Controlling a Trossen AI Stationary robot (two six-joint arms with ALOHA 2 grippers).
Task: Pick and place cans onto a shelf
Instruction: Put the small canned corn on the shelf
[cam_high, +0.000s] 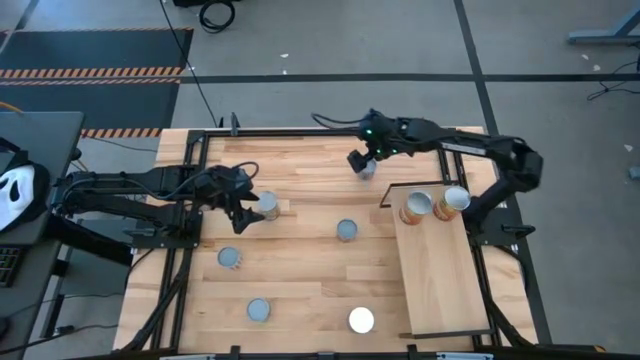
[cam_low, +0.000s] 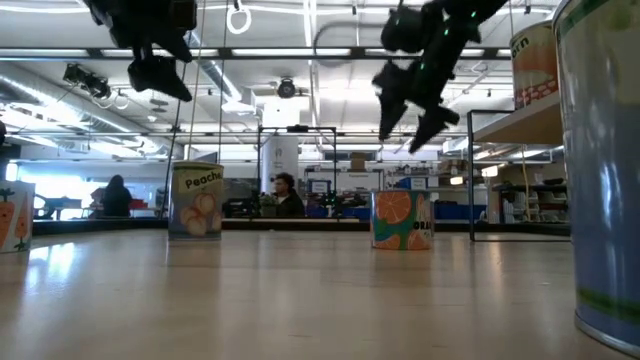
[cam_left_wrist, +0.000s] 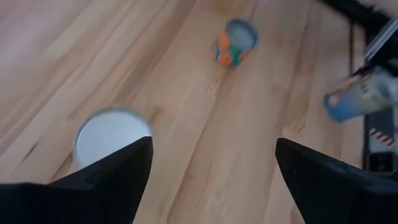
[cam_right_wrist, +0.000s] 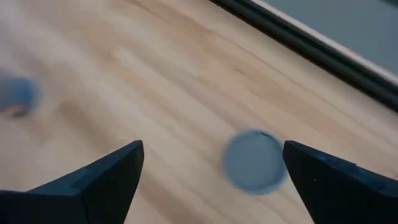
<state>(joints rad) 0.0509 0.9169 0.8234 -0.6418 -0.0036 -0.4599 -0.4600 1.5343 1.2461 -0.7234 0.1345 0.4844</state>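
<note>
— What are the arms made of, by the look of them?
— Both dark, nearly black, built of jointed segments. The right arm (cam_high: 500, 160) shows a small green light near its wrist.
— And the left arm (cam_high: 130, 190)?
— Black cabling runs alongside it, possibly. Its fingers (cam_left_wrist: 112, 180) are dark, tapered wedges.

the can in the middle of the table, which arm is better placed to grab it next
Both are free: the left gripper hangs open over the can beside it, the right gripper over another. The right arm suits the middle can better, being on the shelf side.
</note>
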